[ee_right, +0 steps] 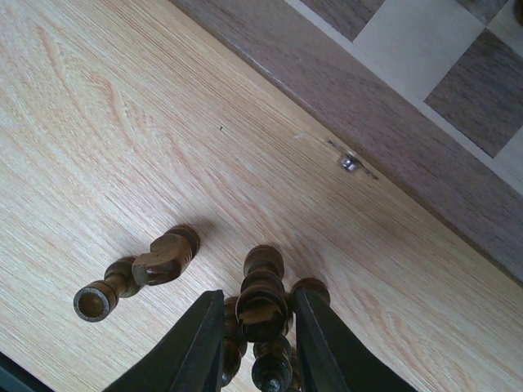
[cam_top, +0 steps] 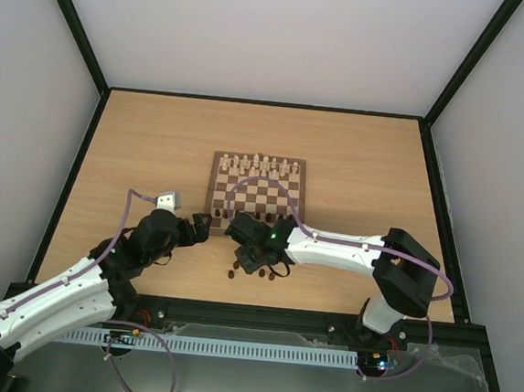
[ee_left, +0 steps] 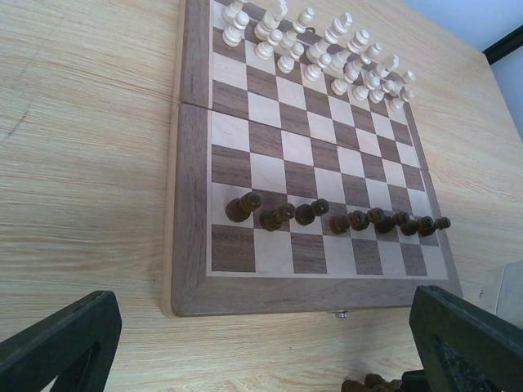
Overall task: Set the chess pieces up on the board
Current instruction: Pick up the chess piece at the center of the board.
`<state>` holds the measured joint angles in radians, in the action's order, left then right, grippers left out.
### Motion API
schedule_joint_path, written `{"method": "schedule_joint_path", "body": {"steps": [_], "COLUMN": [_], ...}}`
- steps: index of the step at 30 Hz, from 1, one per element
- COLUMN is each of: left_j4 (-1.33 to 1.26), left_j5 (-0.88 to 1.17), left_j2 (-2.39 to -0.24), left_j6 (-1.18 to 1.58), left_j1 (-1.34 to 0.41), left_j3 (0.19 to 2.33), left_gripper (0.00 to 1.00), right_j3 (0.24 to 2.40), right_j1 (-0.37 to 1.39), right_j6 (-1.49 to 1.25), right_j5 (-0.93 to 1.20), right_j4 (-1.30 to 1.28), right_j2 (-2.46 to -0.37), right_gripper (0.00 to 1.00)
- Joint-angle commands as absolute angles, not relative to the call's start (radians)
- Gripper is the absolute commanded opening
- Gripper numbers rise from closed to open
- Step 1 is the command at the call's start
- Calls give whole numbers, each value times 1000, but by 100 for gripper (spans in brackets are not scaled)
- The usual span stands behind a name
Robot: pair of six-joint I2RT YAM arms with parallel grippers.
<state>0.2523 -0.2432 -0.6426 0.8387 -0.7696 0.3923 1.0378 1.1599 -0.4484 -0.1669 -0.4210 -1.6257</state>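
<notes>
Light wood bench (cam_top: 147, 149) is sitting inside white walls w/ black framing. You're keeping nothing btwn the left fingers (ee_left: 61, 343): they're released and spread wide, sitting just short of the near edge of the board (ee_left: 192, 245). Ahead of them a row of dark pawns (ee_left: 343, 216) is standing on the 2nd rank from the fingers. Cream pieces (ee_left: 327, 49) are filling the two ranks farthest from them.

Your right fingers (ee_right: 196, 343) are straddling an upright dark piece (ee_right: 261, 306) on the bench, off the board, w/ other dark pieces (ee_right: 310, 287) crowding right by it. The fingers are sitting v. close on both sides; can't tell if they're gripping or just bracketing it. Left of those fingers a dark knight (ee_right: 163, 255) is standing upright, next to another standing piece (ee_right: 102, 296). Ahead & right of them the board's border is running past w/ a small metal clasp (ee_right: 350, 162).
</notes>
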Motion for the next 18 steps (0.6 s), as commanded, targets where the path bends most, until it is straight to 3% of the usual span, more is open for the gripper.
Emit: {"method": "schedule_joint_path", "body": {"steps": [1,9,18], "left_j4": [239,258,285], "left_j5": [-253,-260,-270], "left_j2": [-650,-649,-638], "left_j6": [839,830,814], "left_j1": [-776,-776,-776], "left_j3": [414,444,483], "left_gripper": [100,100,100], "right_j3": [1069,1097,1183], "right_j1": [1167,1168,1155], "right_j6": [-437,-434,-424], "right_j5": [-170,-179,-240], "right_j4": [-450,-463,-522], "right_j2": [-1648,-1650,-1605], "right_gripper": [25,17,16]}}
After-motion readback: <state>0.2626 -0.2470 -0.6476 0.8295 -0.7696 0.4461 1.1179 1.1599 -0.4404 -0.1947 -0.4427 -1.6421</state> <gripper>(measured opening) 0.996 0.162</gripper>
